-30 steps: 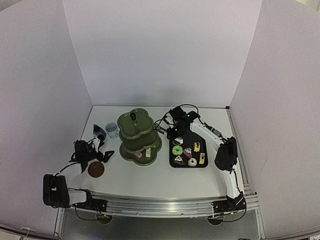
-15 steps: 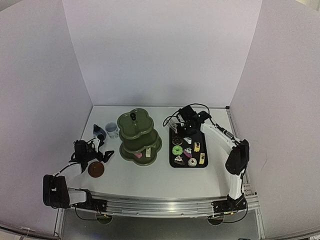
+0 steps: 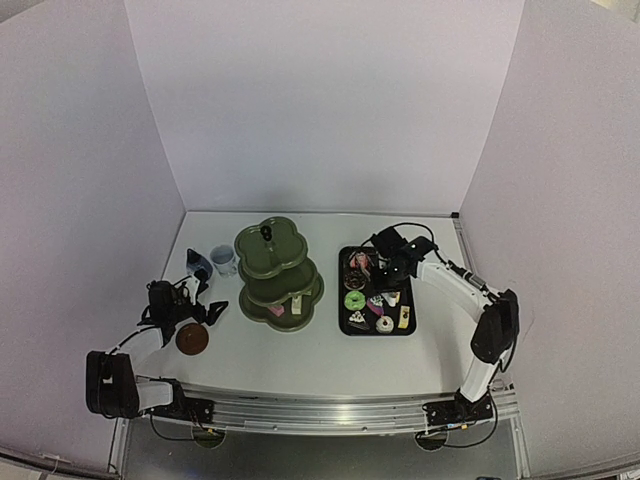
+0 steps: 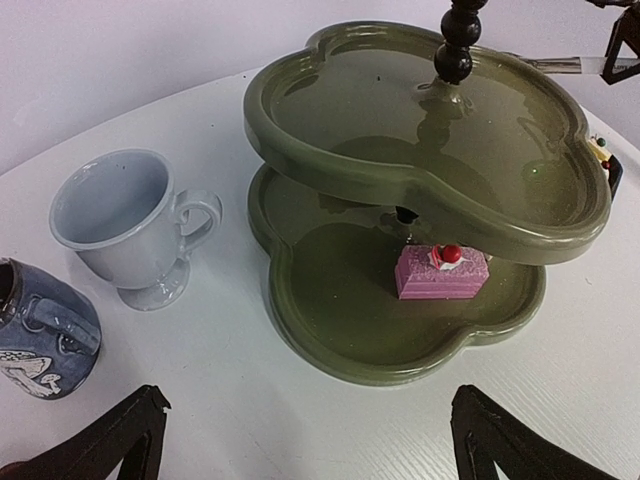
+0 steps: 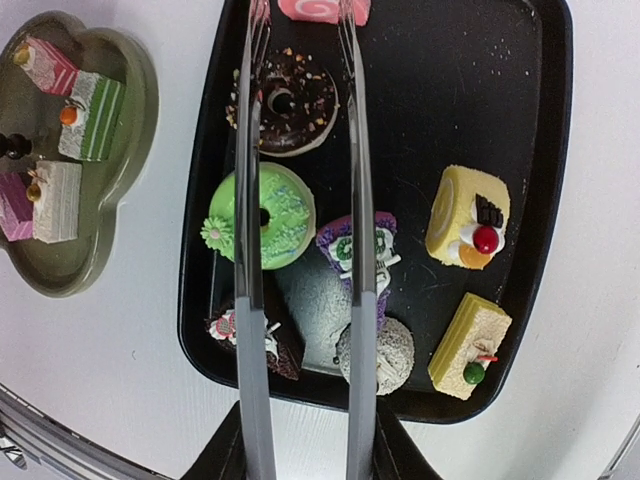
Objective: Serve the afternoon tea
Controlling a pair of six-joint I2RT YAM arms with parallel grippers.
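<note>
Holding the tongs (image 5: 356,210) pinched in my right claw (image 5: 300,455) over the tray (image 5: 525,150); my left claw (image 4: 307,415) sits spread wide facing the stand (image 4: 330,172).

one stand (image 3: 270,250), one cup (image 4: 115,215), one jug (image 4: 40,330), one tray (image 5: 480,100), one tongs (image 5: 356,150), twelve pastries (image 5: 262,215)

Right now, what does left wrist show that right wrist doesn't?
Only left wrist: white cup, blue jug, and the dark green stand's empty top tier. Only right wrist: most of the black tray's eight pastries. Both: that stand, with pastries on it, the metal tongs and part of the tray.
</note>
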